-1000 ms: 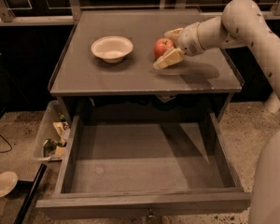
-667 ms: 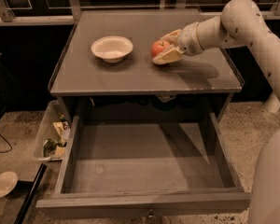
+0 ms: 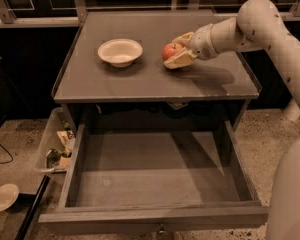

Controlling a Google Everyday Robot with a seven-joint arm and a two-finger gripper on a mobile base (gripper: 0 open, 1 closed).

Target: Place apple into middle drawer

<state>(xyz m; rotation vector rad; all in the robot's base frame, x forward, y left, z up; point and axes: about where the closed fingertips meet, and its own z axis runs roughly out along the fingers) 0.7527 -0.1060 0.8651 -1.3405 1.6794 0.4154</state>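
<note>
A small red apple [image 3: 169, 51] sits on the grey cabinet top [image 3: 155, 81], right of centre. My gripper [image 3: 179, 50] reaches in from the right, and its pale fingers [image 3: 180, 60] stand on either side of the apple, one behind it and one in front. The apple still seems to rest on the top. The middle drawer [image 3: 155, 171] is pulled wide open below the cabinet top, with a bare flat grey bottom. Its small knob [image 3: 161, 229] shows at the front edge.
A shallow white bowl [image 3: 120, 51] stands on the cabinet top left of the apple. A clear bin with clutter [image 3: 57, 146] sits on the floor left of the drawer. A white dish [image 3: 3, 197] lies at the lower left. My arm [image 3: 260, 24] spans the right side.
My gripper has stayed in place and closed its fingers, and the apple has moved slightly left. The fingers now sit closer around the apple.
</note>
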